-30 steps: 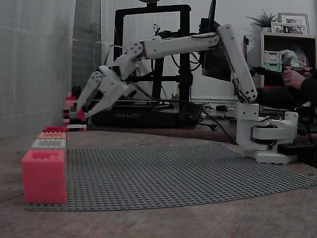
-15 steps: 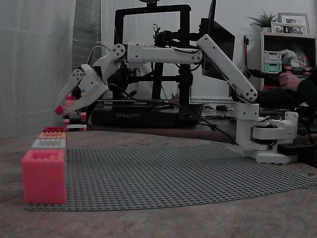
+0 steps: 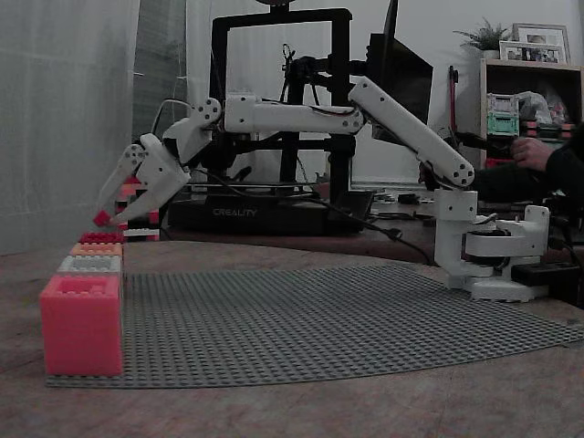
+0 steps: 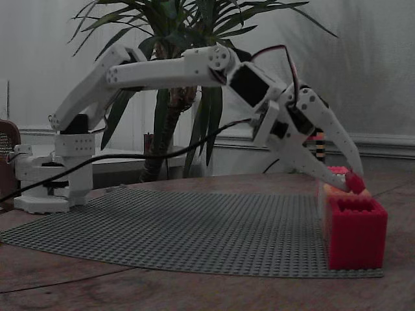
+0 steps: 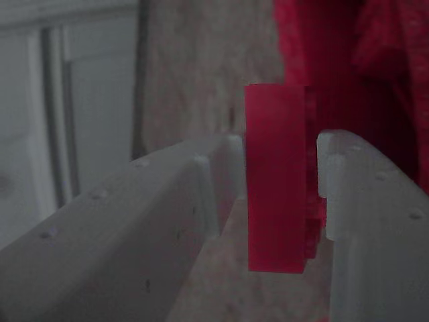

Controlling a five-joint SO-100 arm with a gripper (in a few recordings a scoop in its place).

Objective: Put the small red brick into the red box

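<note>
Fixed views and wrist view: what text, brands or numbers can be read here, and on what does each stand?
"CREALITY": on the front of the black machine base behind the arm, in a fixed view.
Framed pictures on the shelf: too small to read.
Nothing else legible.

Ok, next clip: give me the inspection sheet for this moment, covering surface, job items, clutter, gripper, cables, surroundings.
Surface: grey studded baseplate on a brown table.
Job's things: small red brick sits between the fingers; red box is a low red strip at the far end of the box row, just below the brick.
Clutter: pinkish-red box nearest the camera, a grey box and an orange box behind it, a red-and-black brick stack beyond.
Gripper: gripper shut on the brick, pointing down over the row.
Cables: black cable hangs from the arm to its base.
Surroundings: 3D printer, shelf, potted plant, a person's hand.
</note>
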